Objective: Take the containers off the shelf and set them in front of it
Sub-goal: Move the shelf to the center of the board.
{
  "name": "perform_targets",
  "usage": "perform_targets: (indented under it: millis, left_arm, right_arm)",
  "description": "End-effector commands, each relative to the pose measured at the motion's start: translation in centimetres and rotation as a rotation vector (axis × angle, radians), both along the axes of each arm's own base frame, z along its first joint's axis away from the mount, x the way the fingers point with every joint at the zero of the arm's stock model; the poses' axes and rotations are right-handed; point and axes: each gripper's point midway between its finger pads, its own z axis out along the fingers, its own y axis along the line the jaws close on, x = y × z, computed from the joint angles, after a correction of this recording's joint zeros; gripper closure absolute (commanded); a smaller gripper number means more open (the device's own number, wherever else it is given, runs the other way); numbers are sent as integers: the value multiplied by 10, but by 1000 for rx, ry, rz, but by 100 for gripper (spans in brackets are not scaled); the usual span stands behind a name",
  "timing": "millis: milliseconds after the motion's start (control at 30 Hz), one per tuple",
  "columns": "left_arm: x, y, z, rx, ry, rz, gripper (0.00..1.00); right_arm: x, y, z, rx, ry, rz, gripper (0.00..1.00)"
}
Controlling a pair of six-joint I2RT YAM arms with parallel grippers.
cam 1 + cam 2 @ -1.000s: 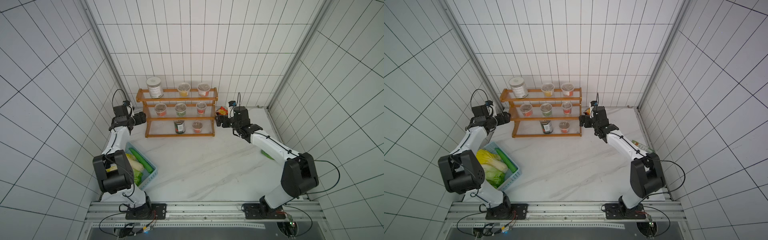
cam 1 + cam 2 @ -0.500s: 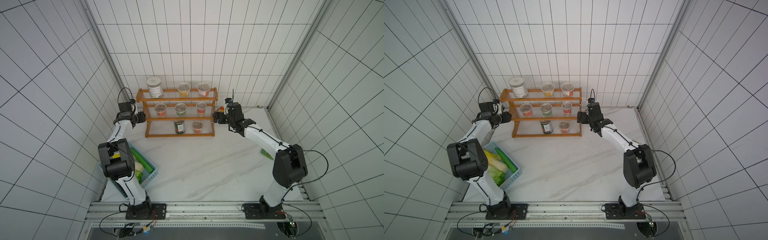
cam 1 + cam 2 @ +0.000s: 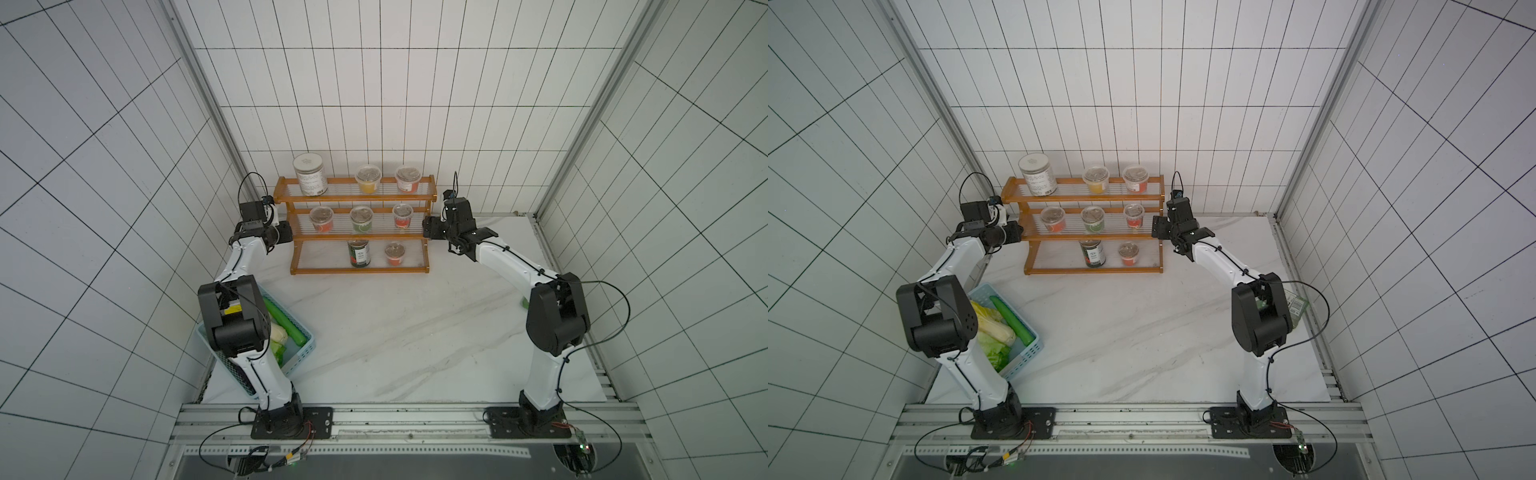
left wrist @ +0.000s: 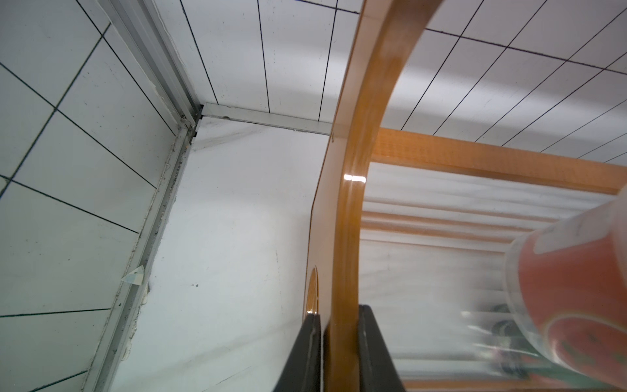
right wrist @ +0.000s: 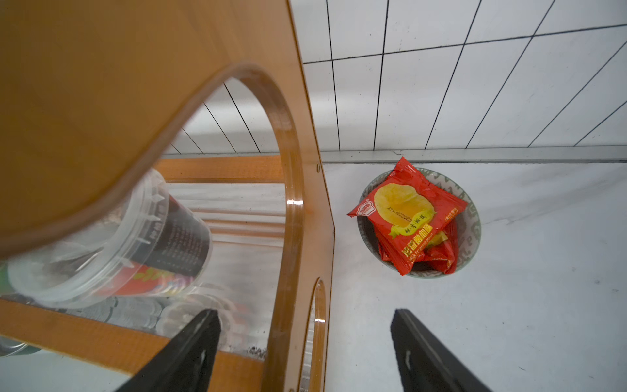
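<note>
Both arms reach up-frame from the lower edge, elbows bent, to the shelf (image 3: 359,237) at centre in both top views. The left gripper (image 4: 339,317) pinches its frame-left end panel. The right gripper (image 5: 305,320) straddles the frame-right panel, jaws wide. All 8 containers (image 3: 360,219) sit on its 3 tiers.

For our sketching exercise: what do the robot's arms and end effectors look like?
The left arm and right arm share white tubular links between bulky black joint housings, with thin black cables running along them and looping free in places. The left end effector and right end effector have flat black tapered fingers.
</note>
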Motion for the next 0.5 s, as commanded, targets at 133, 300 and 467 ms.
perform_targets:
  millis: [133,300,467]
  left_arm:
    - [6,1,-1,77,-4,-44,89]
    - [1,-3,-4,74,3,-50,89]
    - [-5,-12,-4,90,0,-65,89]
  right_arm:
    - [-2,3,-21,-64,33,9,32]
    - [-2,4,-26,-81,24,15,47]
    - [-5,4,-30,-94,6,23,60]
